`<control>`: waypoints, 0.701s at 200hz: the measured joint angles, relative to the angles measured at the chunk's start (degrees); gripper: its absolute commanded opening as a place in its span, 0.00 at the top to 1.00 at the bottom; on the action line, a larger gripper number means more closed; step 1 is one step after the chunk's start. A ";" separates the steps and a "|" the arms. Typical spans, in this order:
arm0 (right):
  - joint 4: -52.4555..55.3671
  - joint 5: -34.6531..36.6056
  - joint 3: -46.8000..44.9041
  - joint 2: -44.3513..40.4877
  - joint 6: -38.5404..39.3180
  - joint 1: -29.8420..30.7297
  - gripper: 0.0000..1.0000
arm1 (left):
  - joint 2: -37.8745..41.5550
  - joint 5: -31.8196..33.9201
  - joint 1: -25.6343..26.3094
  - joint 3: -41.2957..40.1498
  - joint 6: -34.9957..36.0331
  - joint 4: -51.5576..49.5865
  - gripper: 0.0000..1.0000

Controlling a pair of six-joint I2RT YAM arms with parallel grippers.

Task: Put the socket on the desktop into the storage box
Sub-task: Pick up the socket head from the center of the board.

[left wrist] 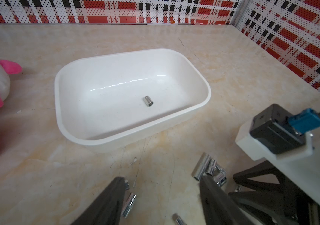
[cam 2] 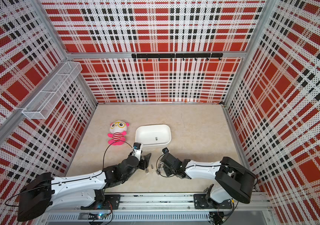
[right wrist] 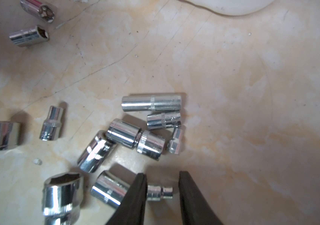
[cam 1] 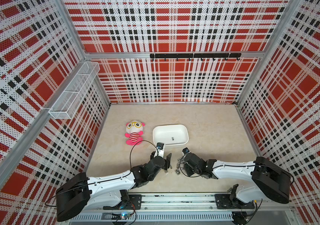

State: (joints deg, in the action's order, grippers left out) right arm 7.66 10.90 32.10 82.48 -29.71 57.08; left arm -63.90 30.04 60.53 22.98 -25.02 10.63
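Straddling a small socket (right wrist: pixel 160 191) on the counter (right wrist: pixel 243 87) near the storage box (cam 1: pixel 163 134), its axis lying finger to finger, the right hand (right wrist: pixel 162 173) stands part-open, clamping nothing yet.

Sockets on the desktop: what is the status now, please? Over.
Left gripper open, empty. Right gripper open, straddling small chrome stepped socket. One short chrome socket already in white plastic storage box. Neighbouring chrome socket lies close beside.

White-and-black left arm (cam 1: pixel 112 183) and right arm (cam 1: pixel 233 169) reach inward.
Black left gripper (left wrist: pixel 161 200) gapes wide; black right gripper (right wrist: pixel 163 192) narrowly parted, only the latter low.
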 measured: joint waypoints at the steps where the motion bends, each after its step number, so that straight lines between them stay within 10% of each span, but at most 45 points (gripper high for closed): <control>1: 0.00 0.02 0.00 0.00 -0.02 0.00 0.69 | 0.00 0.00 0.00 0.00 0.00 0.00 0.33; 140: 1.90 1.44 -0.07 -0.92 -2.95 1.09 0.64 | 0.00 0.87 0.00 0.00 0.00 0.00 0.33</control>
State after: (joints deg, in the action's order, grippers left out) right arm 9.56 12.34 32.03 81.56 -32.67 58.17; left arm -63.90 30.92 60.53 22.98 -25.02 10.63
